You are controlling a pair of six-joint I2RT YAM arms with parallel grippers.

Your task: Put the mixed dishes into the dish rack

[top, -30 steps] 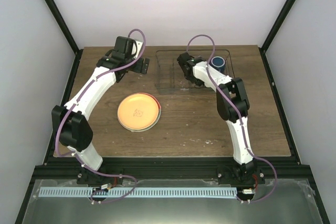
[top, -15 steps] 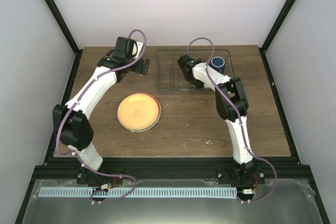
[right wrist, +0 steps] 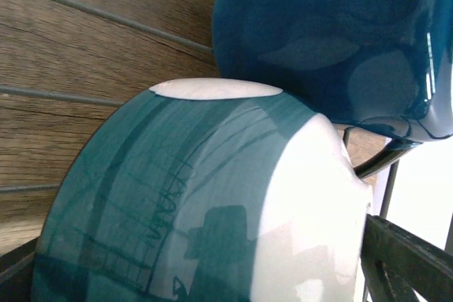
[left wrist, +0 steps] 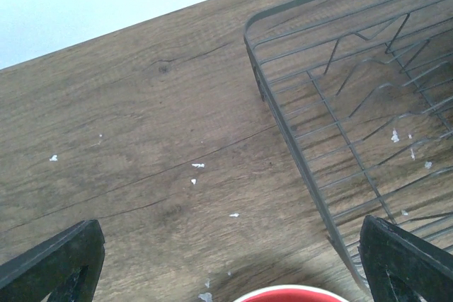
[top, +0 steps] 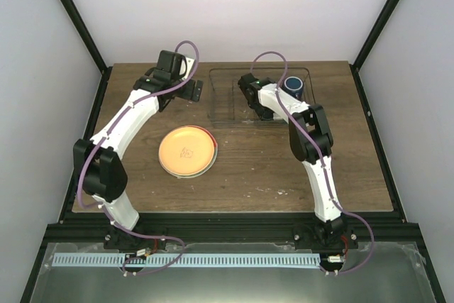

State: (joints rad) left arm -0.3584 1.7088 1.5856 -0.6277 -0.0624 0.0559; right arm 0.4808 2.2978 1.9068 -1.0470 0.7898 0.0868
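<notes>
Right claw (top: 250,93) open at bowl (right wrist: 198,196) beside mug (right wrist: 325,33) in dish rack (left wrist: 354,104); left claw (left wrist: 228,263) wide

Rectangular table of brown wood-grain board (top: 355,168), seen from above and, at close range, from the left wrist. Directly on its surface: (a) a round orange-yellow plate (top: 186,151), lying flat left of centre, with a red rim showing along its right edge; (b) a rectangular dish rack of thin grey wire (top: 225,104), standing at the far edge right of centre, close beside the plate, the wood visible through its base wires; (c) small white specks (left wrist: 197,165), scattered on the bare board beside the rack's left wall and under its wires.
</notes>
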